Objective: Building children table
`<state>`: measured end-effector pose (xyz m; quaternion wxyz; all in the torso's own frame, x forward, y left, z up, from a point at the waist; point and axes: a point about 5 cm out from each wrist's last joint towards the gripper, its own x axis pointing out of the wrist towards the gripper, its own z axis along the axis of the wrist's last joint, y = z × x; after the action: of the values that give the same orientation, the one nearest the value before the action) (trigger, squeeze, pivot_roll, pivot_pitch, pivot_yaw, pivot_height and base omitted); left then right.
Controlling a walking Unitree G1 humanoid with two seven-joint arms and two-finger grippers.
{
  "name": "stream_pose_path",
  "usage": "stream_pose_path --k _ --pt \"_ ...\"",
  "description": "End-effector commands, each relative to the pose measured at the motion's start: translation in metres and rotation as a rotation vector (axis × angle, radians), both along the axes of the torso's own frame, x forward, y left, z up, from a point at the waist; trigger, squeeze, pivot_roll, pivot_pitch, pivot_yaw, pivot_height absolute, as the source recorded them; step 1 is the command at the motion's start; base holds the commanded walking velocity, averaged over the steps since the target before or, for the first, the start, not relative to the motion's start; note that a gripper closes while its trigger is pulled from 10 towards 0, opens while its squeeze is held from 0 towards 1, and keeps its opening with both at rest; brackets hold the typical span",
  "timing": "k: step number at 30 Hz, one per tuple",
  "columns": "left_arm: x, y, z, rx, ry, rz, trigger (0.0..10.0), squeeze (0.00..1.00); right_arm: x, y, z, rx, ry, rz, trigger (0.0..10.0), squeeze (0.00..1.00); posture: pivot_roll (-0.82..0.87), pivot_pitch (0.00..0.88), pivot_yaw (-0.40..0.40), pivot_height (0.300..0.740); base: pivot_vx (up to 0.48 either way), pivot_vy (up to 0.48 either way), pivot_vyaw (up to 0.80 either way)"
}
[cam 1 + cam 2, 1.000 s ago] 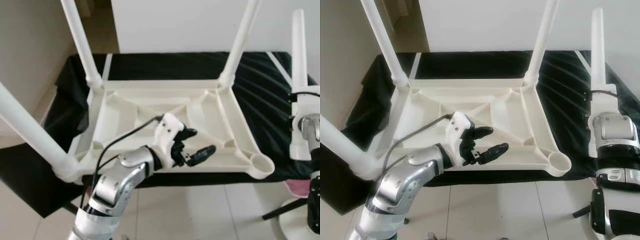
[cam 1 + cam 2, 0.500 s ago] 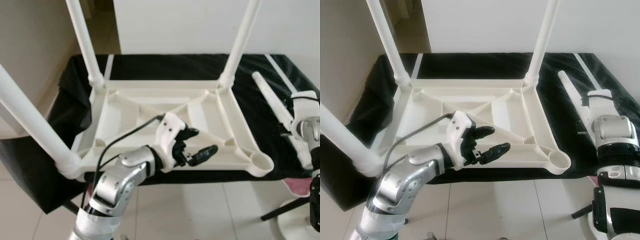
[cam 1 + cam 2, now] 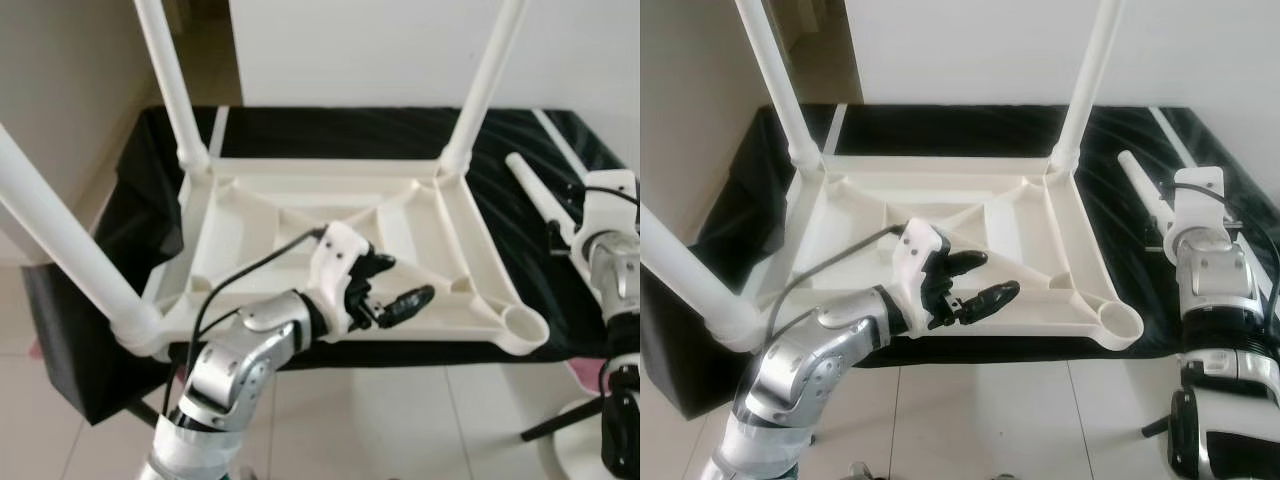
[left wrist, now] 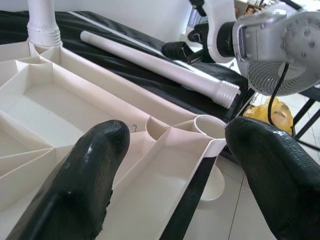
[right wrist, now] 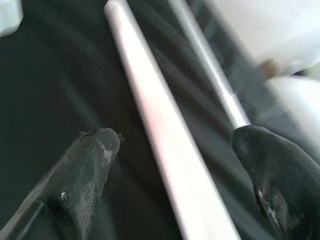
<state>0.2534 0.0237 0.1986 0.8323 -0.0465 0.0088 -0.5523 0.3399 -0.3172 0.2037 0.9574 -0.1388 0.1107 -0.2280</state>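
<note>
A white plastic children's table (image 3: 250, 225) lies upside down on a black cloth (image 3: 330, 130). Three white legs stand in its corners: back left (image 3: 170, 85), back right (image 3: 485, 85) and front left (image 3: 60, 245). The front right socket (image 3: 522, 325) is empty. A loose white leg (image 3: 535, 190) lies flat on the cloth to the table's right. My right gripper (image 5: 175, 145) is open just above that leg (image 5: 155, 115), which runs between its fingers. My left gripper (image 3: 405, 280) hovers open over the table's front rib, holding nothing.
A white wall stands behind the covered surface. A pale strip (image 3: 560, 135) runs along the cloth at the far right. Tiled floor (image 3: 400, 420) lies in front. A pink thing (image 3: 590, 375) and a black stand leg (image 3: 560, 425) sit low on the right.
The fourth leg, held upright in my right gripper a second ago, was tipped down onto the cloth and let go. My left gripper has barely moved.
</note>
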Motion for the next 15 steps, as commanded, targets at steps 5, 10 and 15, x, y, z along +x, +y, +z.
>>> stream_pose_path --k 5,10,15 --pt "0.000 -0.001 0.005 -0.006 -0.009 0.004 10.0 0.00 -0.022 -0.009 -0.005 -0.029 -0.172 -0.100 10.0 0.00 -0.04 0.080 -0.024 0.740 0.000 0.000 0.00" --pt "0.000 -0.002 0.006 -0.009 -0.008 0.008 10.0 0.00 -0.049 0.001 -0.012 0.066 -0.353 -0.053 10.0 0.00 -0.04 0.087 -0.016 0.740 0.000 0.000 0.00" --pt "0.001 -0.002 0.009 -0.019 -0.006 0.009 10.0 0.00 -0.062 0.011 -0.020 0.081 -0.406 -0.041 10.0 0.00 -0.05 0.093 -0.009 0.740 0.000 0.000 0.00"
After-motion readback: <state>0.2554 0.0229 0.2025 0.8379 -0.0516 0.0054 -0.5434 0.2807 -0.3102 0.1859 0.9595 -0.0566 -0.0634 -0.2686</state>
